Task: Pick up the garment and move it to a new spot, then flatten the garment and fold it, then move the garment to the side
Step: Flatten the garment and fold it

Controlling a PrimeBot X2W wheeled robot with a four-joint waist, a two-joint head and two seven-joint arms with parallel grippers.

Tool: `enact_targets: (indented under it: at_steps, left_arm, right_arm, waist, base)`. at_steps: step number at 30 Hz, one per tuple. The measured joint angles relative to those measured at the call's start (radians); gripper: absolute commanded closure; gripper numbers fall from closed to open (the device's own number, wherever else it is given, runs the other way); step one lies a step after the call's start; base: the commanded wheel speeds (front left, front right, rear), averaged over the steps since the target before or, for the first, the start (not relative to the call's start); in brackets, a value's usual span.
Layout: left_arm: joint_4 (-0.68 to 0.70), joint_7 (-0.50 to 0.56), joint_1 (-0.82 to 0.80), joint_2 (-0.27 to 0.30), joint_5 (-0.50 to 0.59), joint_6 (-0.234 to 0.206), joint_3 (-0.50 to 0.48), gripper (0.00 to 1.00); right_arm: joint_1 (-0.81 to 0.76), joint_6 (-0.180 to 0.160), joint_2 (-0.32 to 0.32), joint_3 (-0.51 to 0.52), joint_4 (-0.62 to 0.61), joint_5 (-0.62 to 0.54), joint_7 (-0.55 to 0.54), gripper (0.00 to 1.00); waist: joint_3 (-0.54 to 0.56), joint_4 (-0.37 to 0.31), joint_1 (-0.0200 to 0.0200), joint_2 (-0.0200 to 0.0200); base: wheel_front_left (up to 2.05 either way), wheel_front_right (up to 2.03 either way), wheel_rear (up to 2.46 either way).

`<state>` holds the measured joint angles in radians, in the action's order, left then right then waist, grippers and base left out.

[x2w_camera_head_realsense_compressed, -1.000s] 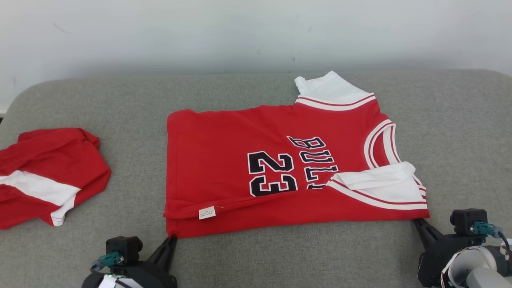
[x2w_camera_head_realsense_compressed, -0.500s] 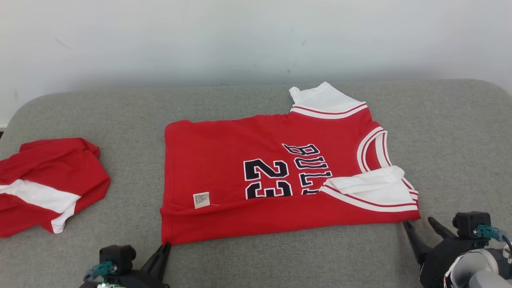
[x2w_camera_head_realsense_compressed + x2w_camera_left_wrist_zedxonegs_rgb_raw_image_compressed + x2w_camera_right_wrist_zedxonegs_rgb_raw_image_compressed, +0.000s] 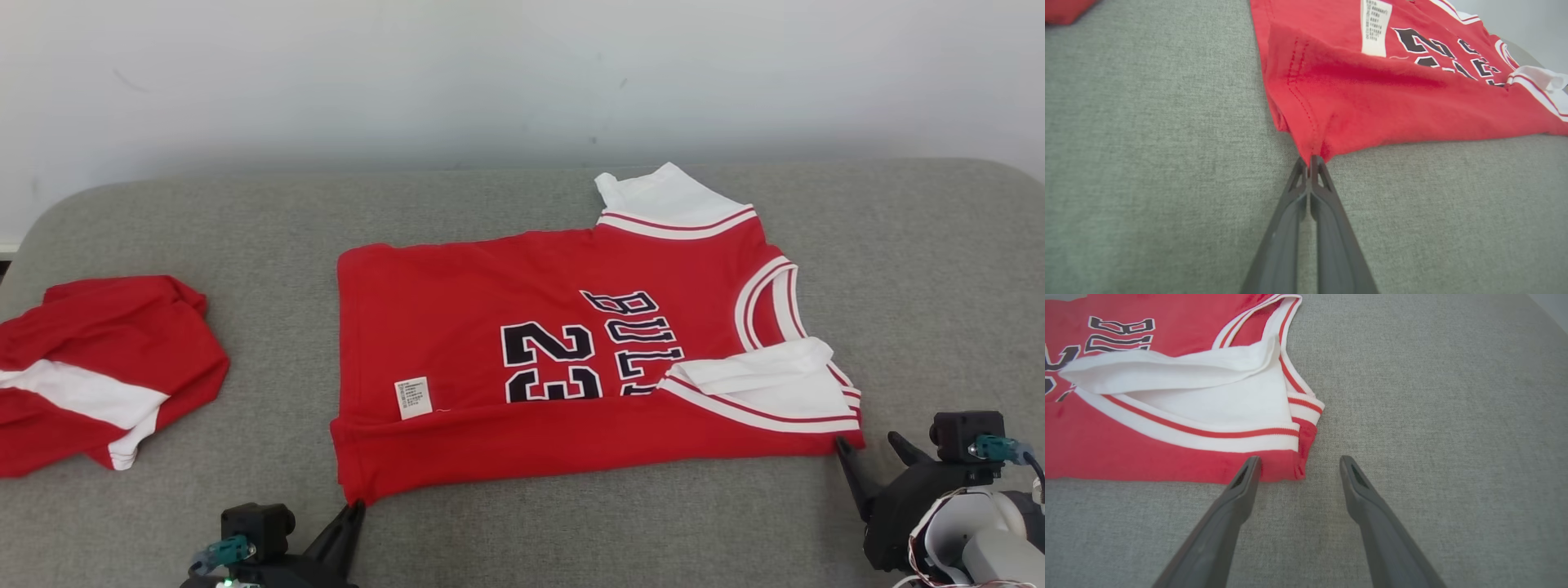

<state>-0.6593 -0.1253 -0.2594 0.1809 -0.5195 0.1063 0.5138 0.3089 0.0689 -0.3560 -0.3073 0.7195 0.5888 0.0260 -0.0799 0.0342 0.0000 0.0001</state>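
The garment is a red jersey with a black "23" and white sleeves, lying flat on the grey cushion. Its near strip is folded up over the lower part of the number, and a white label shows just beyond that fold. My left gripper is shut on the garment's near-left corner; the left wrist view has the fingertips pinching the red hem. My right gripper stands open at the near-right corner. In the right wrist view the fingers straddle the corner of the cloth without gripping it.
A second red and white garment lies crumpled at the cushion's left edge. A white wall rises behind the cushion. Bare grey fabric stretches right of the jersey and along the near side.
My right gripper has opened and let go of the near-right corner. The near fold has crept farther over the number. The left gripper stays shut on its corner. The camera has shifted slightly.
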Motion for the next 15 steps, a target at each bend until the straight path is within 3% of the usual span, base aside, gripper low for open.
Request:
enact_targets:
  at_steps: [4,5,6,7,8,15]
  left_arm:
    - [-0.003,0.0,-0.012,-0.002,0.0,0.0,0.003,1.0]
    - [-0.005,0.0,-0.012,-0.001,0.0,0.0,0.003,1.0]
    - [-0.007,0.0,-0.012,0.001,0.0,0.001,0.003,1.0]
    - [-0.008,0.0,-0.012,0.002,0.0,0.001,0.003,1.0]
    - [-0.008,0.0,-0.012,0.002,0.0,0.001,0.003,1.0]
    - [-0.014,-0.002,-0.012,0.002,-0.001,0.001,0.003,1.0]
  right_arm:
    - [0.011,0.0,0.015,-0.014,0.023,-0.001,-0.008,0.01]
    - [0.016,0.002,0.021,-0.018,0.028,-0.001,-0.008,0.08]
    - [0.024,0.002,0.026,-0.021,0.035,-0.001,-0.01,0.25]
    - [0.031,0.003,0.029,-0.024,0.041,-0.001,-0.01,0.73]
    - [0.031,0.003,0.029,-0.024,0.041,-0.001,-0.01,1.0]
    - [0.045,0.01,0.031,-0.032,0.068,-0.001,-0.015,1.0]
  waist:
    - [0.0,0.017,0.0,0.0]
    - [0.0,0.02,0.0,0.0]
    - [0.0,0.021,0.0,0.0]
    - [-0.001,0.022,0.0,-0.0001]
    - [-0.001,0.022,0.0,-0.0001]
    - [-0.005,0.025,0.0,0.0]
  base:
    - [0.0,0.0,0.0]
    - [0.0,0.0,0.0]
    - [0.0,0.0,0.0]
    - [0.0,0.0,0.0]
    - [0.0,0.0,0.0]
    - [0.0,0.0,0.0]
